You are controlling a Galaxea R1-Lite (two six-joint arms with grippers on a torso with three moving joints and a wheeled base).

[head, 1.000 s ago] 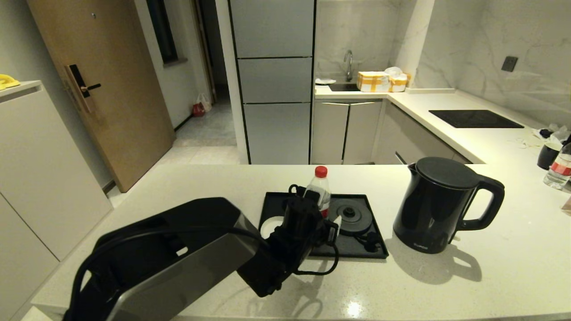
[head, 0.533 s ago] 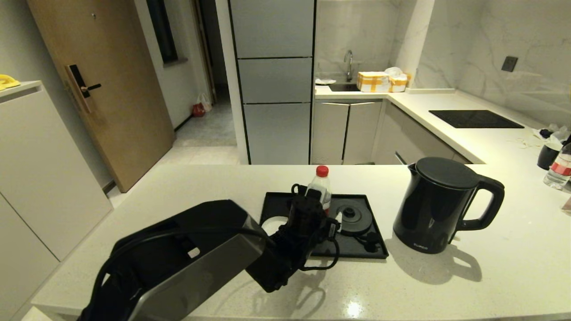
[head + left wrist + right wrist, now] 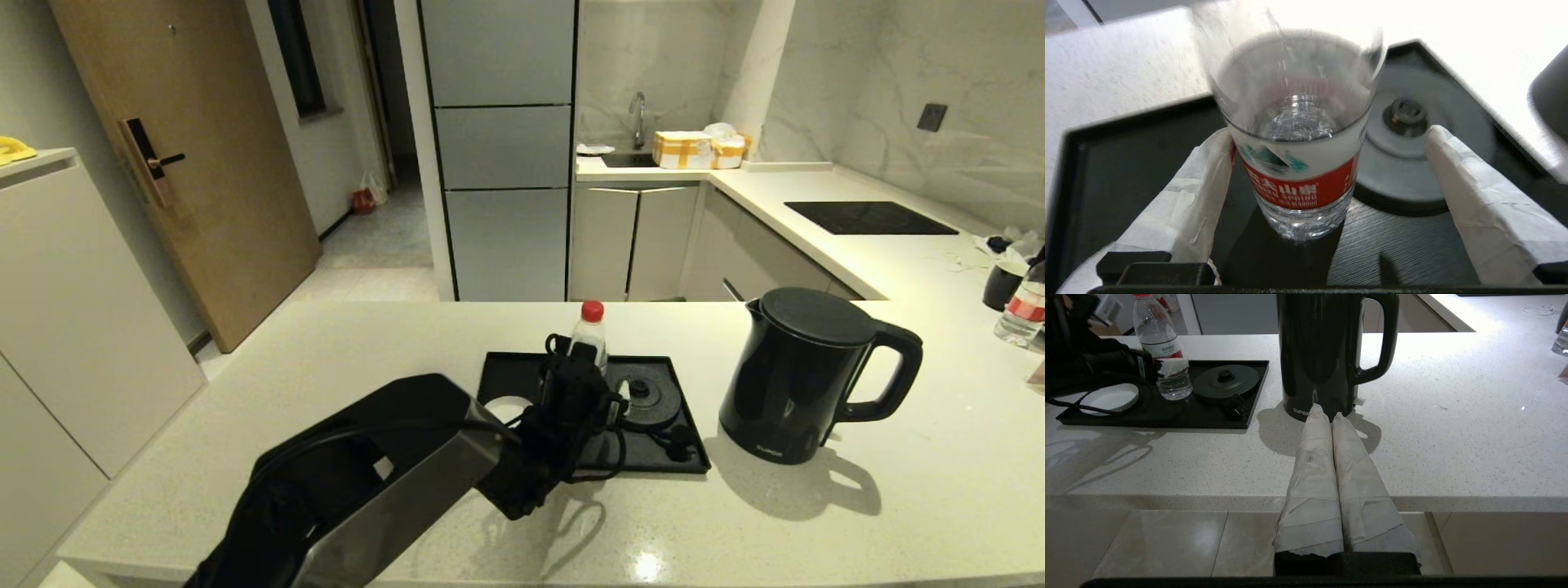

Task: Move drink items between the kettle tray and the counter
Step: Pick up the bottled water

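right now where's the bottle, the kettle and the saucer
bottle (image 3: 1299,163), left wrist view, on its red label
kettle (image 3: 784,392), head view, on its body
saucer (image 3: 1108,398), right wrist view, on its white face

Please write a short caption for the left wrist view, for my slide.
Open left claw straddling the red-labelled water bottle on the black kettle tray, beside the round kettle base.

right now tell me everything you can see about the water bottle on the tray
The water bottle is small, clear plastic, with a red cap, a white-and-red label and a ribbed base. It stands upright on the black kettle tray, beside the round base disc. The left hand is open around it, one taped finger against its label, the other apart.
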